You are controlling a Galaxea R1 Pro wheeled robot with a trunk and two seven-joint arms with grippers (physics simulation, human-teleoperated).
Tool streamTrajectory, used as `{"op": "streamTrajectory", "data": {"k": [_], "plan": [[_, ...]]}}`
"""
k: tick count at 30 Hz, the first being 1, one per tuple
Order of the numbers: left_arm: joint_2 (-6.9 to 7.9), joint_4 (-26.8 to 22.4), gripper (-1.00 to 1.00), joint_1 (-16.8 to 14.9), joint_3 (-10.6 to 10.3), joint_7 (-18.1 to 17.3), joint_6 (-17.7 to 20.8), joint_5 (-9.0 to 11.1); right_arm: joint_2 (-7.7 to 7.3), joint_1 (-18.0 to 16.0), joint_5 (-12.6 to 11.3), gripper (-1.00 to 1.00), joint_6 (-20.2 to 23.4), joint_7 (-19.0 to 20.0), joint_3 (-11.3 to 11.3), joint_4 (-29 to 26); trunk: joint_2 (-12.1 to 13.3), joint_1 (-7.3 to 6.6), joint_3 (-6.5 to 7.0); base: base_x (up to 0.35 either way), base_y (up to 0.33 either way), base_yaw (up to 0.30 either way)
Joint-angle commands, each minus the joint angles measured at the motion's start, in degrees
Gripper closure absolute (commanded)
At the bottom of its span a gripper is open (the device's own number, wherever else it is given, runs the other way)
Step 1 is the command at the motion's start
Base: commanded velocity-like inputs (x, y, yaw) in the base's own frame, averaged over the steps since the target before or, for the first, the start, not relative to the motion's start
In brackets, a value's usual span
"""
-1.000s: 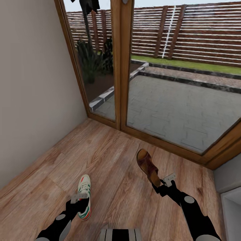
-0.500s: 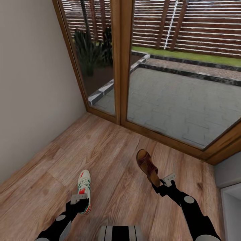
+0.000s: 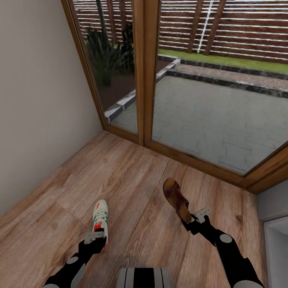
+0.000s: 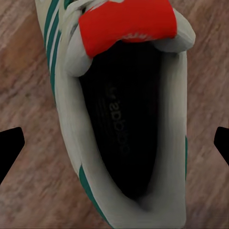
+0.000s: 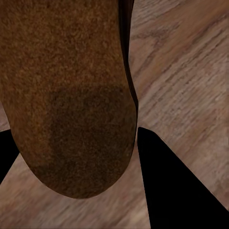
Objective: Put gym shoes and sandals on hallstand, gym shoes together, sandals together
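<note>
One gym shoe [image 3: 100, 218], white with teal stripes and a red tongue, lies on the corridor floor [image 3: 132, 188]. My left gripper [image 3: 95, 241] hovers over its heel, open. In the left wrist view the gym shoe [image 4: 129, 119] lies between the two widely spread fingertips [image 4: 10, 148] without touching them. A dark-brown sandal [image 3: 176, 198] sticks out ahead of my right gripper [image 3: 193, 221], which is shut on its heel end. From the right wrist camera the sandal's tan footbed [image 5: 71, 95] sits between the fingers [image 5: 167, 181], above the planks.
A beige wall [image 3: 36, 100] closes the left side. Wood-framed glass doors [image 3: 144, 80] stand ahead, with a patio behind them. A white unit's corner [image 3: 276, 244] shows at the right edge. Open wood floor lies between the shoe and the sandal.
The camera has tipped down, so floor and gym shoe slid up the picture. The sandal stayed with my right gripper. My left gripper now sits nearer the shoe's heel.
</note>
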Motion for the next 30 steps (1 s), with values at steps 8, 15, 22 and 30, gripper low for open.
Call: {"op": "streamTrajectory", "data": {"k": [8, 15, 22, 30], "plan": [[-0.08, 0.13, -1.0, -0.02, 0.46, -0.42, -0.18, -0.34, 0.09, -0.05, 0.35, 1.0, -0.27, 0.38, -0.33, -0.02, -0.11, 0.17, -1.6, 0.0, 0.0, 0.0], [-0.08, 0.18, -1.0, -0.04, 0.45, -0.47, -0.18, -0.34, 0.11, -0.05, 0.35, 1.0, -0.27, 0.38, -0.33, -0.03, -0.11, 0.17, -1.72, 0.0, 0.0, 0.0], [-0.08, 0.22, -1.0, -0.06, 0.48, -0.49, -0.18, -0.34, 0.11, -0.05, 0.34, 1.0, -0.27, 0.38, -0.33, -0.02, -0.12, 0.19, -1.99, 0.0, 0.0, 0.0], [-0.08, 0.23, -1.0, -0.06, 0.48, -0.5, -0.19, -0.34, 0.11, -0.05, 0.35, 1.0, -0.27, 0.38, -0.33, -0.02, -0.22, 0.37, -3.54, 0.0, 0.0, -0.015]]}}
